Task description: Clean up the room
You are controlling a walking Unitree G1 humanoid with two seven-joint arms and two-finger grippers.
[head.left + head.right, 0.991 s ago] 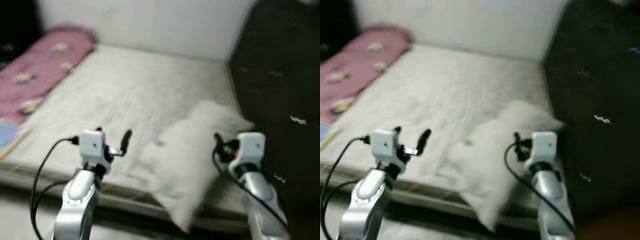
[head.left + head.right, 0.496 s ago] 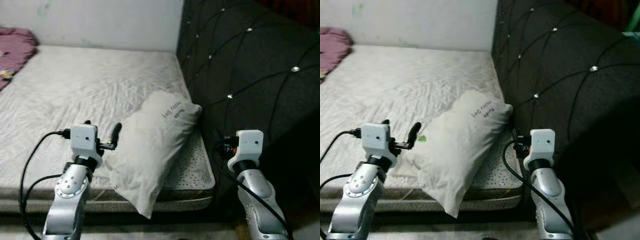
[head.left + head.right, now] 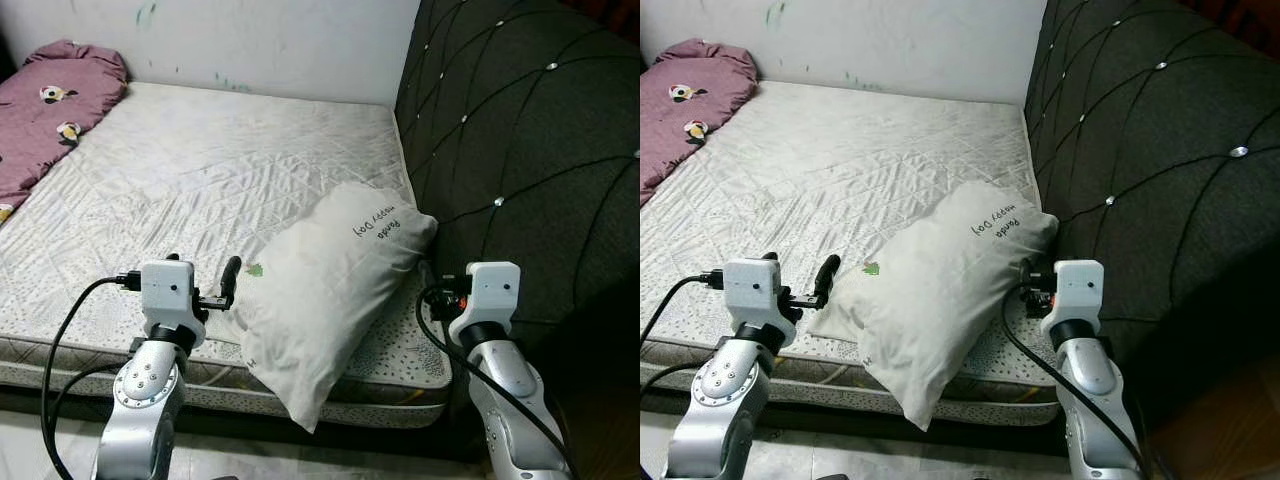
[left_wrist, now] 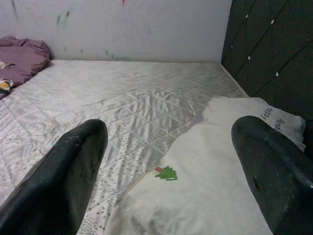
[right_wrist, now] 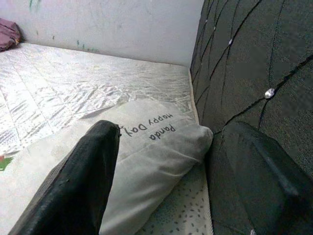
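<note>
The pillow (image 3: 335, 290) lies askew at the near corner of the bed (image 3: 200, 180), beside the dark headboard (image 3: 520, 150), one corner hanging off the front edge; both tools flank it, fingers spread and holding nothing — left tool (image 4: 166, 161) by its low end, right tool (image 5: 166, 161) by the headboard corner. The step in hand, I judge, is squaring the pillow against the headboard; best to pinch both ends at once and lift rather than drag, so the sheet stays flat. Its long axis runs diagonally — from the overhanging near corner up toward the headboard, the printed end farthest from the robot.
</note>
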